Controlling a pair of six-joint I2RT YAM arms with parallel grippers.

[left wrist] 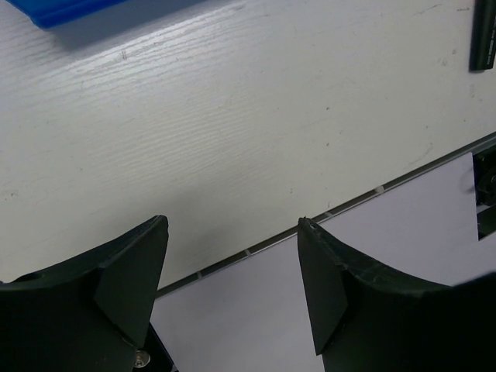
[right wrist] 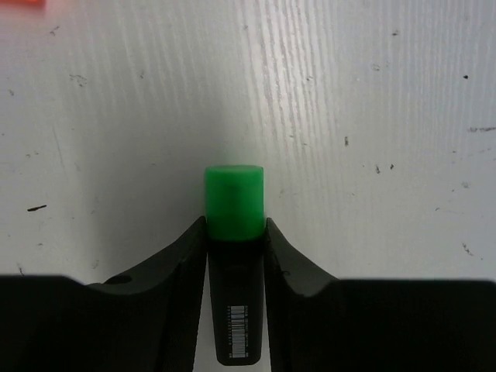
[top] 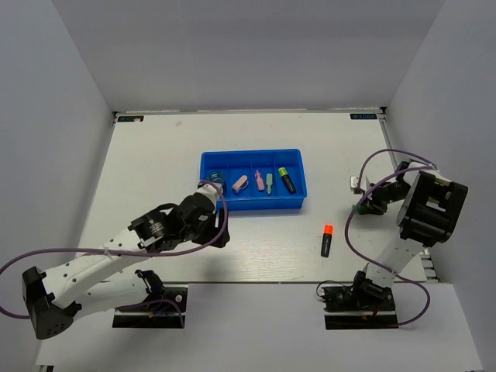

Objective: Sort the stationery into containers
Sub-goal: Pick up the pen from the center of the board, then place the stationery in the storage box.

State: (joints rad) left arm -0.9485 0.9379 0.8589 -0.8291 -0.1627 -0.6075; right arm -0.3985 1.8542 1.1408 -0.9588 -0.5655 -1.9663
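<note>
The bright blue tray [top: 252, 203] stands mid-table. It holds a translucent blue roll [top: 215, 179], a pink stapler [top: 241, 184], a pink and a pale green tube [top: 264, 182] and a yellow-capped marker [top: 286, 179], spread across its compartments. An orange-capped marker [top: 326, 239] lies on the table to the tray's front right. My right gripper [top: 363, 204] [right wrist: 235, 225] is shut on a green-capped black marker [right wrist: 234, 203] above the table at the right. My left gripper [top: 211, 225] [left wrist: 232, 221] is open and empty, raised by the tray's front left corner [left wrist: 70, 9].
The table's near edge [left wrist: 349, 203] runs under my left fingers. A black marker body [left wrist: 484, 35] shows at the top right of the left wrist view. Purple cables loop round both arms. Grey walls close in the table on three sides.
</note>
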